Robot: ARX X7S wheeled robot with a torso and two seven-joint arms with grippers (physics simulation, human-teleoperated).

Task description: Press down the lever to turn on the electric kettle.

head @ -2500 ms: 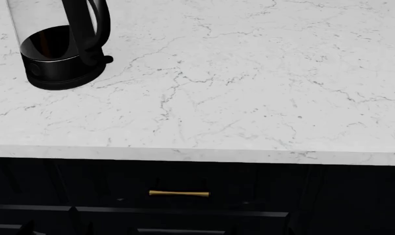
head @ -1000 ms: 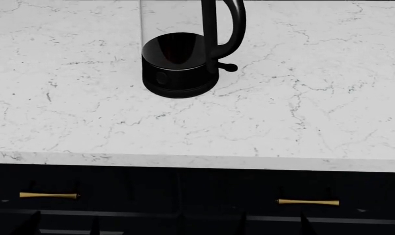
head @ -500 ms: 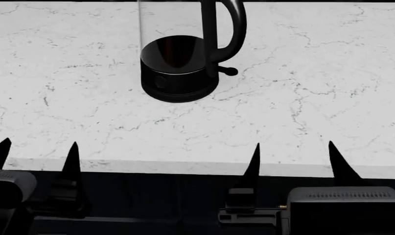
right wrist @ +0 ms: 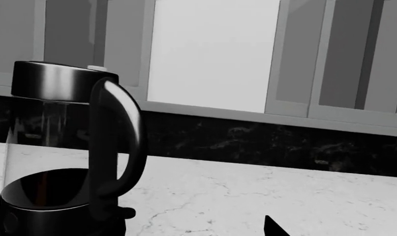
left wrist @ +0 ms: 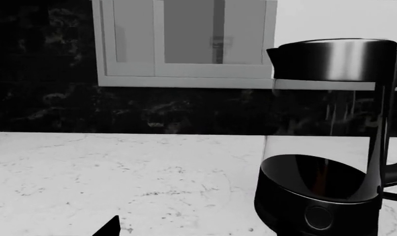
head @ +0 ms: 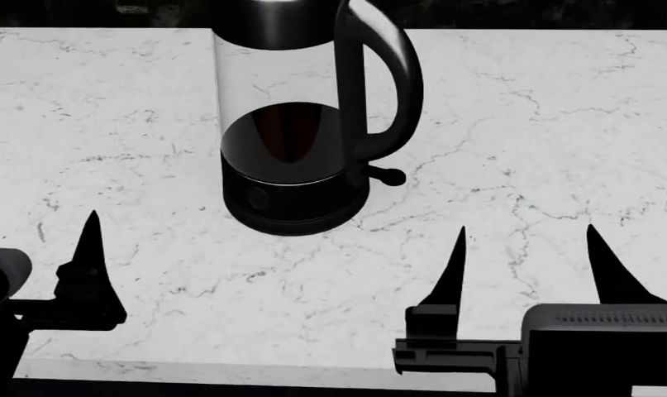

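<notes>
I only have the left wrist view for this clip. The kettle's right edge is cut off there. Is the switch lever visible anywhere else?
Observer: Yes. In the head view the lever juts from the electric kettle base below the handle, untouched.
Operator: Which gripper is nearer?
Observer: The right gripper; its fingers stand open, short of the kettle.
Operator: And the left gripper?
Observer: The left gripper also looks open, holding nothing, on the kettle's other side.
</notes>
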